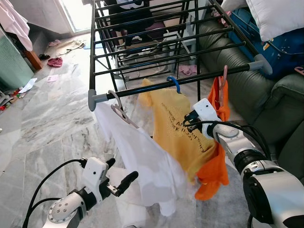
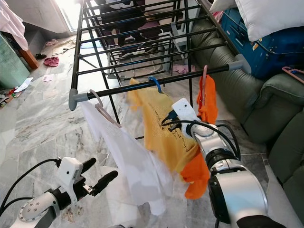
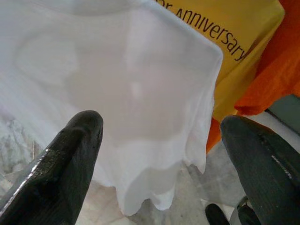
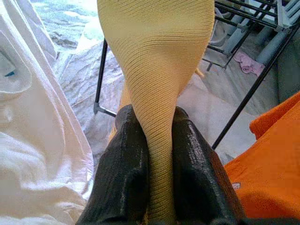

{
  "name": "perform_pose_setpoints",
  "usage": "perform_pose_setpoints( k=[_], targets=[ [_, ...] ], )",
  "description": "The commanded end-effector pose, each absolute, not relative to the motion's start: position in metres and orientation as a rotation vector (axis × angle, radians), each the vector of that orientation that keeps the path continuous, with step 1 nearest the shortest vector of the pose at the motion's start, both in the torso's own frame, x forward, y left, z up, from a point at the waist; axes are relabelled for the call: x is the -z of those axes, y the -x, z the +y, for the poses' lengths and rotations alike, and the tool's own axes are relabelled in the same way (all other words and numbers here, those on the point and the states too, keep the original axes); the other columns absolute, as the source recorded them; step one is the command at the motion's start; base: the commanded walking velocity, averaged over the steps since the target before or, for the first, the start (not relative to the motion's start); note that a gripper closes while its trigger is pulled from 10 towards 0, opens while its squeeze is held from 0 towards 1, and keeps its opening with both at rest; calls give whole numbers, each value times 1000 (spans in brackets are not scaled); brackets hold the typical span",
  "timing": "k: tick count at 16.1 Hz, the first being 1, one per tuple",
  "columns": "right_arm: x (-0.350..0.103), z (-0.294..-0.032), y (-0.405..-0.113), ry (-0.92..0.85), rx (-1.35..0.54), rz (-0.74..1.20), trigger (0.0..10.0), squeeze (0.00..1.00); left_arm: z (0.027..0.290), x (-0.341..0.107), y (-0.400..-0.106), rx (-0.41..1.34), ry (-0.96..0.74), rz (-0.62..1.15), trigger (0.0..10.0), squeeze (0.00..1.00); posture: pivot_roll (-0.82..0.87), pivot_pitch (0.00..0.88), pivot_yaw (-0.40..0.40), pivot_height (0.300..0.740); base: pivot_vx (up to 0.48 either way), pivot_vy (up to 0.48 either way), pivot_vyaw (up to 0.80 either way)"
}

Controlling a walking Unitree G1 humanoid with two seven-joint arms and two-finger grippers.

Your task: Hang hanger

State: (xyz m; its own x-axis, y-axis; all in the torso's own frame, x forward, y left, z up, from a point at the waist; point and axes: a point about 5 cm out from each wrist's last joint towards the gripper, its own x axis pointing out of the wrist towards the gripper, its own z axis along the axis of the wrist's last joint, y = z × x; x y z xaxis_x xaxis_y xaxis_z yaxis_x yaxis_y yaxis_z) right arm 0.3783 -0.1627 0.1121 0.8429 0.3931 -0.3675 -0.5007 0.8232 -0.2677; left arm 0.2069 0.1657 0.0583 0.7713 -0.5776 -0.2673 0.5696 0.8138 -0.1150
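The right hand [image 4: 157, 140] pinches the yellow T-shirt [image 1: 178, 126], which hangs by a blue hanger hook [image 1: 175, 83] on the black rack bar [image 1: 166, 85]. A hard tug could slip that hook off. The left hand [image 1: 116, 178] waits open at seven o'clock, below the white shirt [image 1: 142, 161].

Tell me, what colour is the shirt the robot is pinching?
Yellow shirt, squeezed in the right gripper; clearest in the right wrist view.

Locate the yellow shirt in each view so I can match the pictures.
Left eye view: yellow shirt at centre, hanging from the rail between white and orange garments.
Right eye view: centre, same place.
Left wrist view: upper right, behind the white shirt.
Right wrist view: pinched by the right gripper.
Shared landmark: orange garment.
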Motion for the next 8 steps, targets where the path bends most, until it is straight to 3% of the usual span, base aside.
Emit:
perform_pose_setpoints(
  k=[1,8],
  targets=[
    [-127,-155,-386,332,-494,260,0,0,168,-57,-208,615,16,301,10000,0,11,81,132,740,0,0,0],
    [-151,-148,-396,274,-418,149,0,0,164,-53,-227,553,-18,257,10000,0,-43,19,113,740,0,0,0]
  ],
)
